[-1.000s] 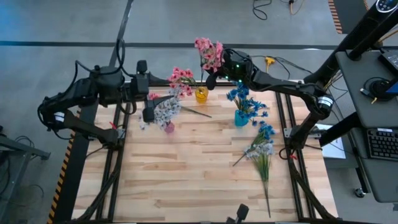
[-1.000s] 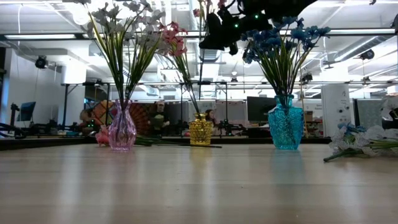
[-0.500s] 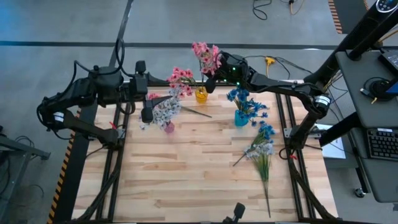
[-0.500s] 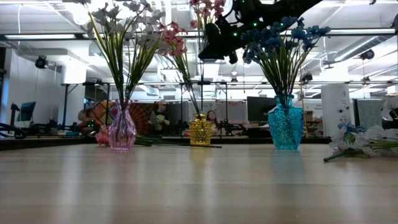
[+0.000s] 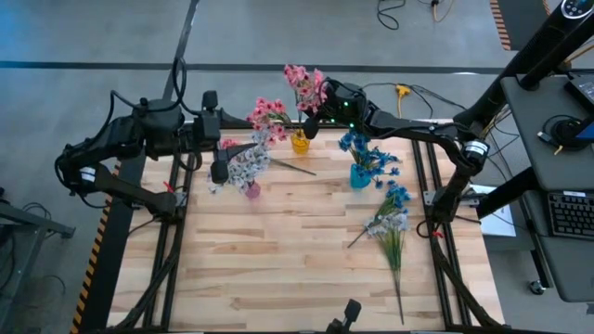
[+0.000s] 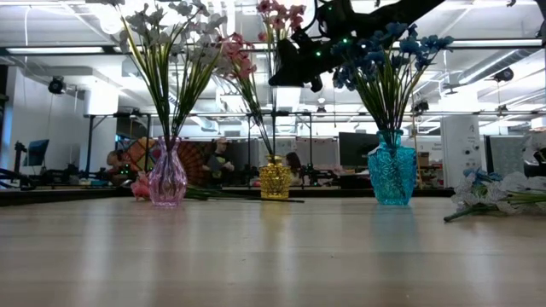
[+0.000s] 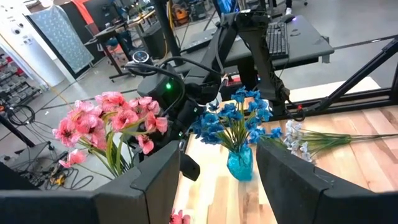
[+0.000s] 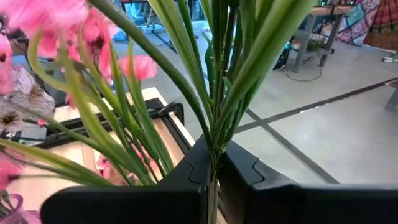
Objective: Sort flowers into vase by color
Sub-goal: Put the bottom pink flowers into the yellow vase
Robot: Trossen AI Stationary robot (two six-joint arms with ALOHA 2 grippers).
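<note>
Three vases (image 6: 275, 178) part-filled; right tool (image 5: 311, 122) clamped on pink sprig (image 5: 303, 83) over yellow vase; left tool (image 5: 221, 173) idle, open; mixed bunch (image 5: 390, 223) left on surface (image 5: 297, 260).

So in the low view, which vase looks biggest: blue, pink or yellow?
1. Blue vase, plainly the largest.
2. Pink vase.
3. Yellow vase, the smallest.
The yellow one stands farther from the camera, so its rank against the pink is unsure.
</note>
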